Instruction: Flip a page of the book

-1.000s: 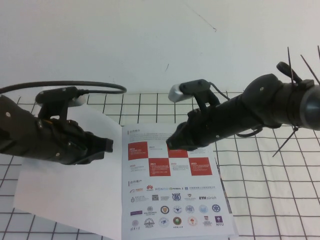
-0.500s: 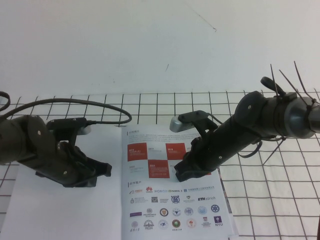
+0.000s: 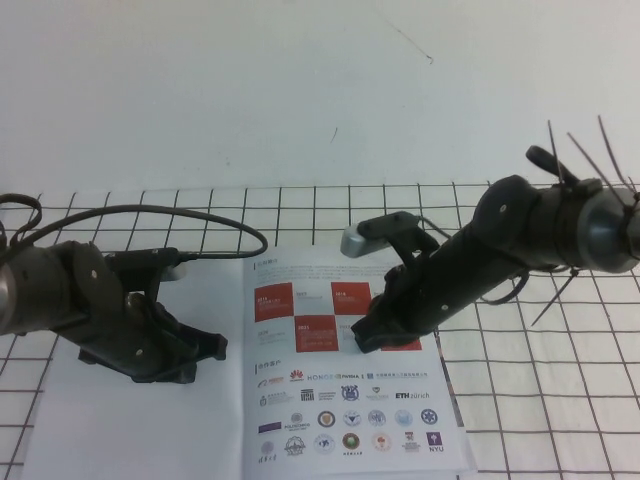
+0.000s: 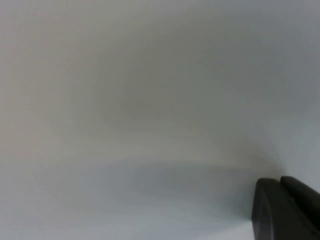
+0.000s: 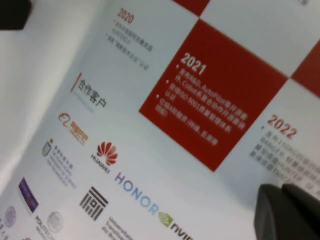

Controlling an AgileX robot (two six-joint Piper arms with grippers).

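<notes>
The book (image 3: 340,400) lies open on the grid mat. Its right-hand page shows red squares and logo rows. The page (image 3: 100,420), the cover leaf, lies to the left with its plain white side up. My left gripper (image 3: 210,347) is shut and rests low over this white leaf near the spine. In the left wrist view the white page (image 4: 150,100) fills the frame beyond the left gripper (image 4: 281,202). My right gripper (image 3: 362,338) is shut and sits on the red-squares page. In the right wrist view the right gripper (image 5: 282,205) sits beside the 2022 square on the inner page (image 5: 150,125).
A white mat with a black grid (image 3: 540,380) covers the table around the book. The left arm's black cable (image 3: 205,215) loops behind it. Cable-tie ends (image 3: 590,150) stick up from the right arm. A plain white backdrop (image 3: 300,90) stands behind.
The left arm has come down and nearer, and the white leaf now lies flat on the left. The right gripper has moved nearer along the red-squares page.
</notes>
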